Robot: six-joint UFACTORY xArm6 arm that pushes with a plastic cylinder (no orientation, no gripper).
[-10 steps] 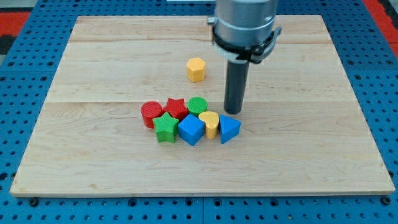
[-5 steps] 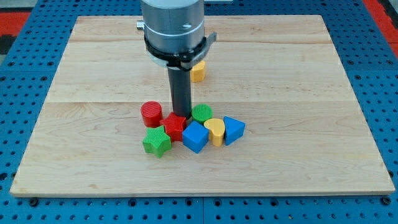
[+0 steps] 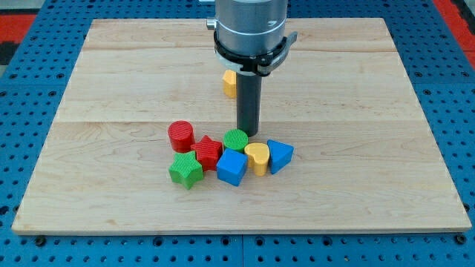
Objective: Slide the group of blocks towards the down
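My tip (image 3: 247,133) stands just above the green cylinder (image 3: 235,140), at the top edge of the group. The group lies a little below the board's middle: a red cylinder (image 3: 180,136) at the left, a red star (image 3: 208,151), the green cylinder, a green star (image 3: 185,170) at the lower left, a blue cube (image 3: 232,166), a yellow heart (image 3: 257,157) and a blue triangular block (image 3: 279,155) at the right. The red cylinder stands right next to the two stars.
A yellow hexagonal block (image 3: 231,83) sits alone higher up the wooden board (image 3: 111,89), partly hidden behind the rod. The board lies on a blue pegboard surface (image 3: 30,111).
My tip first moved left and pushed the red star and green star down and left, then moved back right to stand above the green cylinder. The red cylinder still stands next to the two stars.
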